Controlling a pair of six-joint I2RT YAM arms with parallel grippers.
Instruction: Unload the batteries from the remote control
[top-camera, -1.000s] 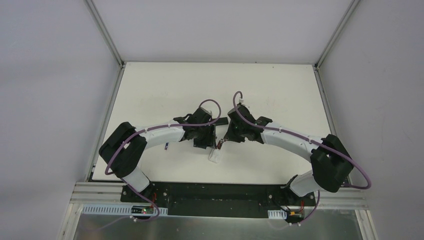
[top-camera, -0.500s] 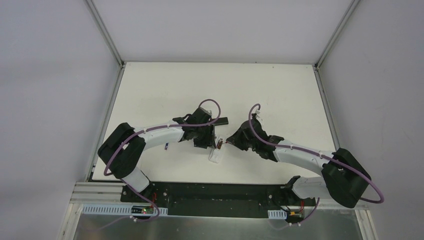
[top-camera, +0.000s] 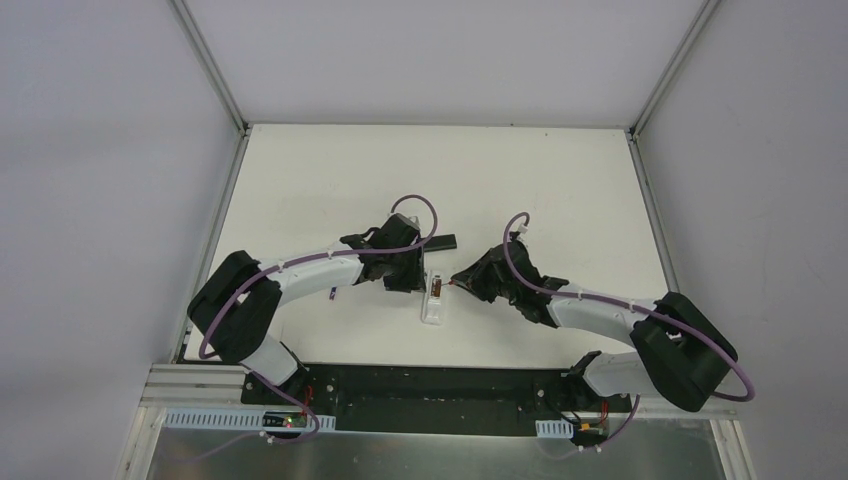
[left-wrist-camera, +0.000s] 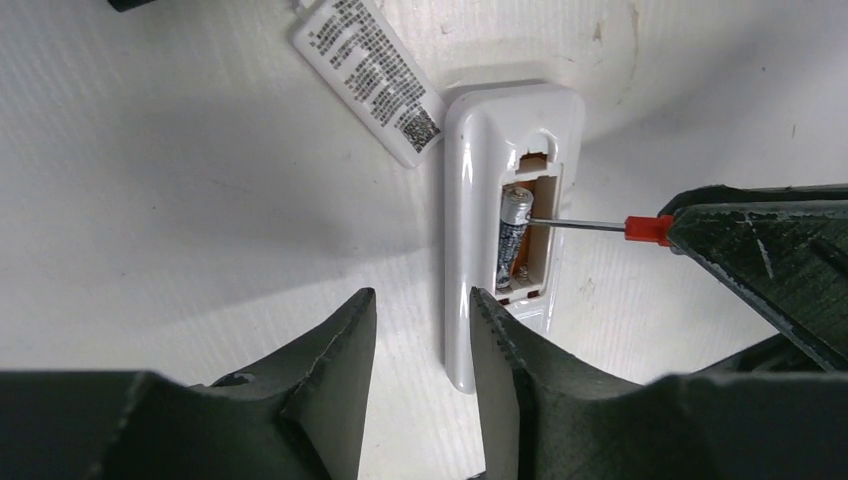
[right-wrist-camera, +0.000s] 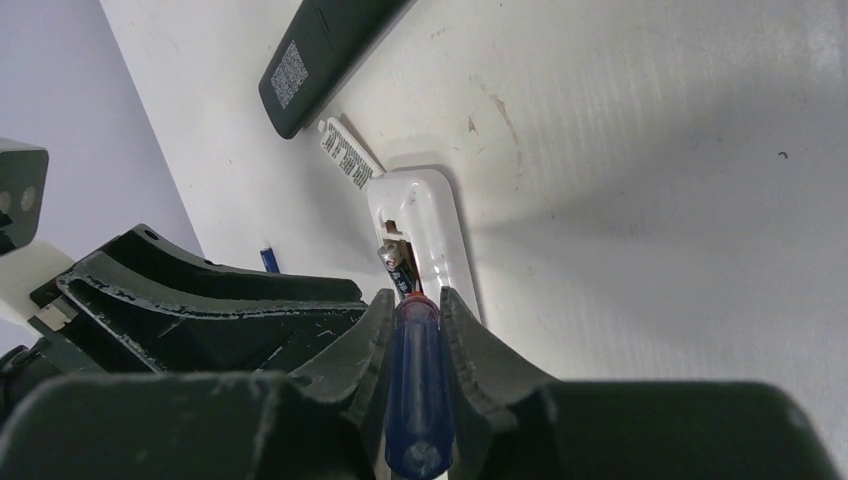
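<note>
Right gripper (right-wrist-camera: 415, 298) is clamped on the blue-handled screwdriver (right-wrist-camera: 415, 400), whose tip meets the dark, silvery battery (left-wrist-camera: 514, 235) lying in the open compartment of the white remote (left-wrist-camera: 468, 200). Left gripper (left-wrist-camera: 421, 297) hovers partly open and empty just left of the remote's far half. Small print and a square code on the detached cover (left-wrist-camera: 370, 75) are too fine to read.

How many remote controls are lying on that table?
2. A white remote lies face down, its back open. A black remote lies just beyond it, farther from the robot. Others may be hidden under the robot.
</note>
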